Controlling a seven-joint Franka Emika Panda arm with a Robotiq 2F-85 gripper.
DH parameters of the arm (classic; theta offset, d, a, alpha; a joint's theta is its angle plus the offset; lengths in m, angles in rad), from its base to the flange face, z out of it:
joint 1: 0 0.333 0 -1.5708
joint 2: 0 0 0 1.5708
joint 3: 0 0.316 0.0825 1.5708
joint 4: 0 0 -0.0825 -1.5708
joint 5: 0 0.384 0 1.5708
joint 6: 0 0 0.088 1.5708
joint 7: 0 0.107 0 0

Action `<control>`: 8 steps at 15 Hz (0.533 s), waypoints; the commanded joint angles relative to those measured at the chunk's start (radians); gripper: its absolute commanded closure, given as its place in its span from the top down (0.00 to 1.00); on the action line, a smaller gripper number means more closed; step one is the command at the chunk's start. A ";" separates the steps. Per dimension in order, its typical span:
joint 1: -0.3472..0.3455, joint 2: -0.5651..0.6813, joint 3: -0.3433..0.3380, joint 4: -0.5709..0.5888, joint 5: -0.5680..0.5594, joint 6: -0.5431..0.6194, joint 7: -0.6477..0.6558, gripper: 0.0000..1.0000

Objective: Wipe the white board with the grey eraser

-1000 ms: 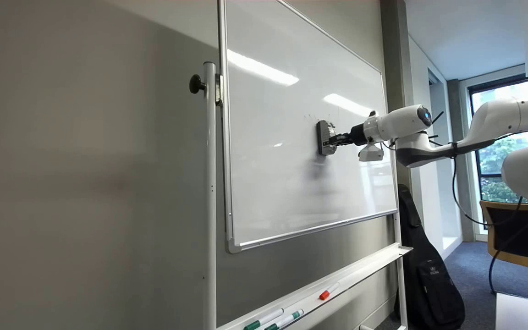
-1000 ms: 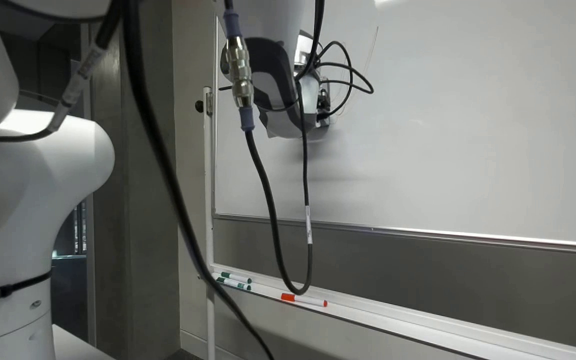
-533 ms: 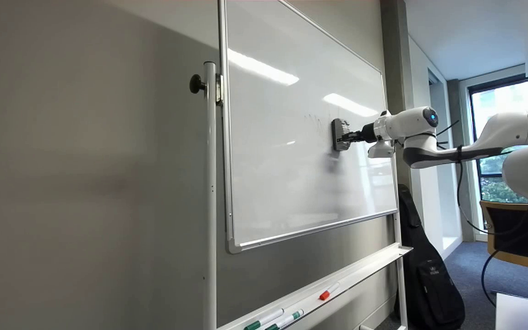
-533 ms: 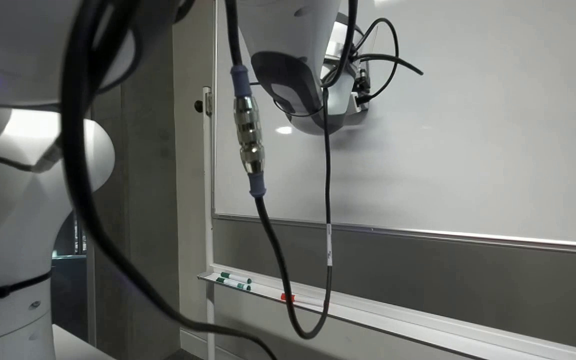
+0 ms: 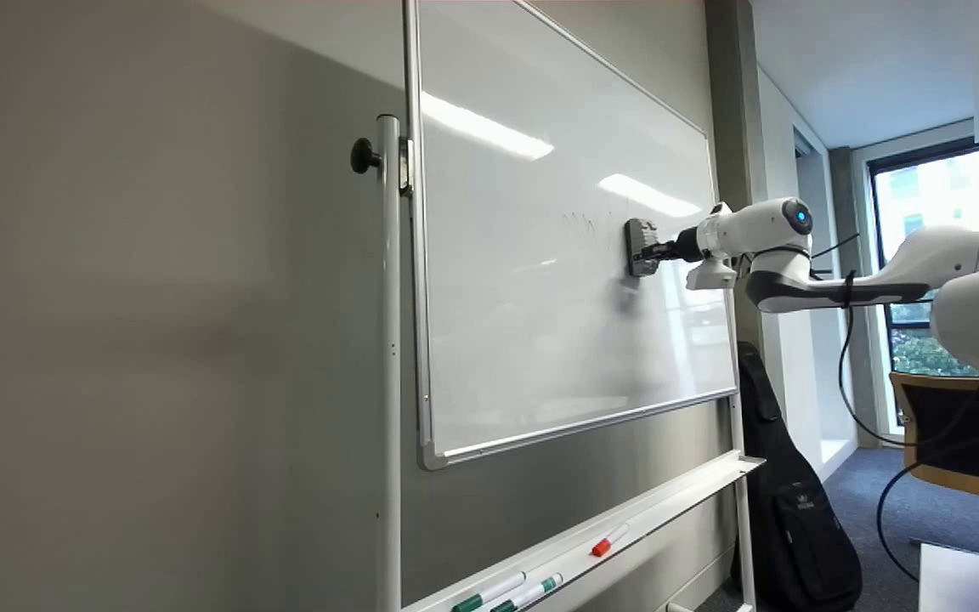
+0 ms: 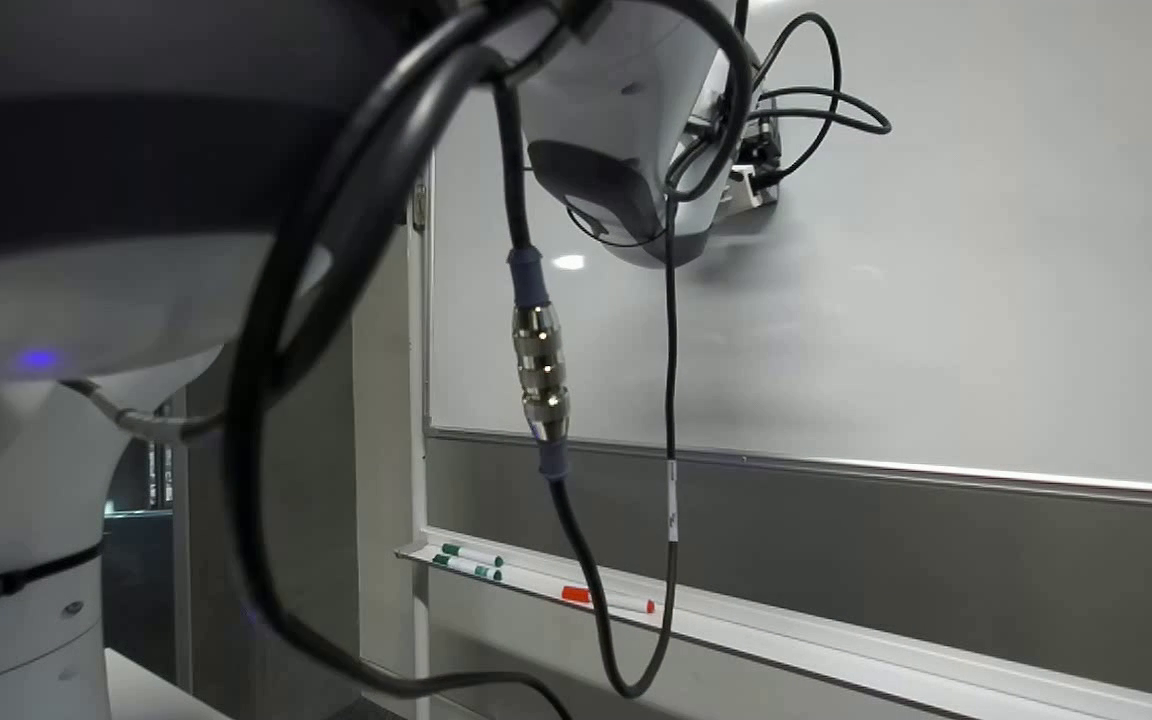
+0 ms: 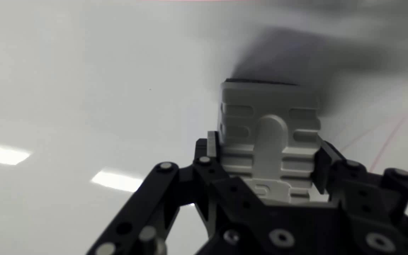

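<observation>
Wrist view: black end effector (image 7: 268, 150) gripping ridged, blocky grey eraser (image 7: 270, 101); glossy white board (image 7: 94, 85) behind.

Ridged grey eraser (image 7: 270, 141), seemingly touching white board (image 5: 532, 306).

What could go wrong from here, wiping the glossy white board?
Slip: the black two-fingered hand grips the pale grey ridged eraser block by its sides; hard pressing might twist it.
Missed marks: faint pink lines show beside it on the board; a narrow pass may skip them.
Snag: thin black cable loops stick out beside the hand and might catch.
</observation>
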 commanded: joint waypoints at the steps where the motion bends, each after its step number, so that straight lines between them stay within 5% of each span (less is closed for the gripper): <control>1: 0.084 -0.024 0.038 0.007 0.012 -0.092 -0.051 0.38; 8: 0.102 -0.017 0.079 -0.089 0.010 -0.174 -0.026 0.38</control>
